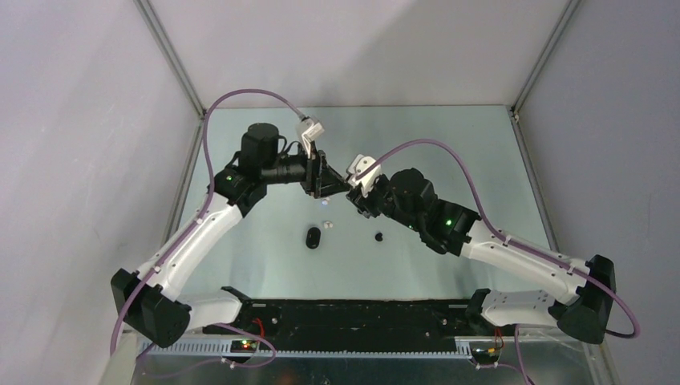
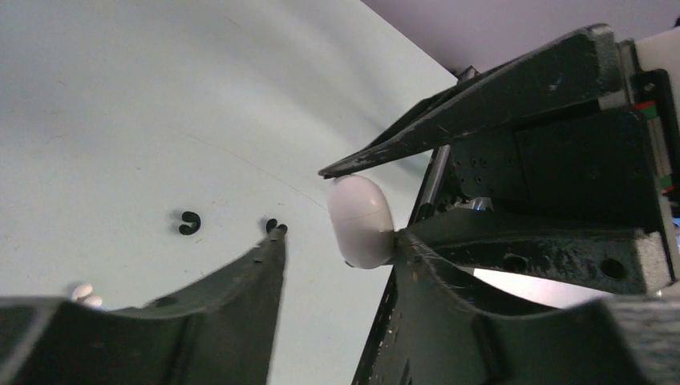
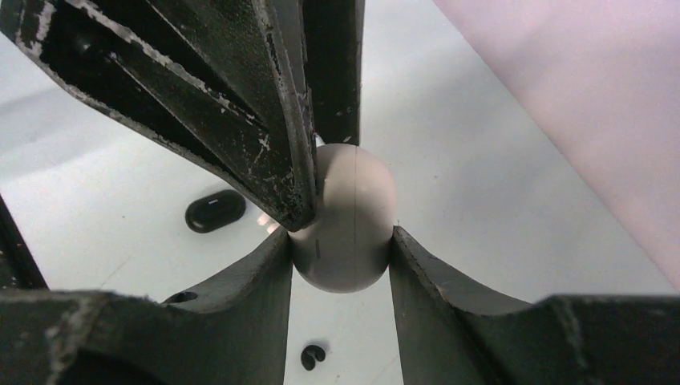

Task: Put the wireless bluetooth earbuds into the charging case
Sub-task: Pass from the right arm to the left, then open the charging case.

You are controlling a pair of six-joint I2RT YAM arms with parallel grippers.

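Well, the right claw [image 3: 341, 237] is pinching a white case [image 3: 346, 220] by its two sides. It holds the case off the table [image 1: 449, 144] at mid-scene, with the seam showing down the middle. Held steady like that, it looks meant to give the other arm something to work on.

The left claw [image 2: 341, 233] stands spread around the same case from the left. One finger [image 2: 449, 305] touches it and the other finger [image 2: 240, 297] is clear of it, so this claw has no grip of its own. My guess is that it is there to prise the lid or to take the case over; which of the two, I cannot tell.

Outward from there, the black case [image 1: 313, 237] lies flat on the table, near of the claws and a little left. Nothing touches it, and as far as I can see it is shut. A white bud [image 1: 326, 223] lies just beside it on its far-right side. A black bud [image 1: 378, 237] lies further right, apart from both.

No bud that I can see sits in a case, so by my reckoning the job is barely begun. Both arms are busy with the white case while the black case sits alone.
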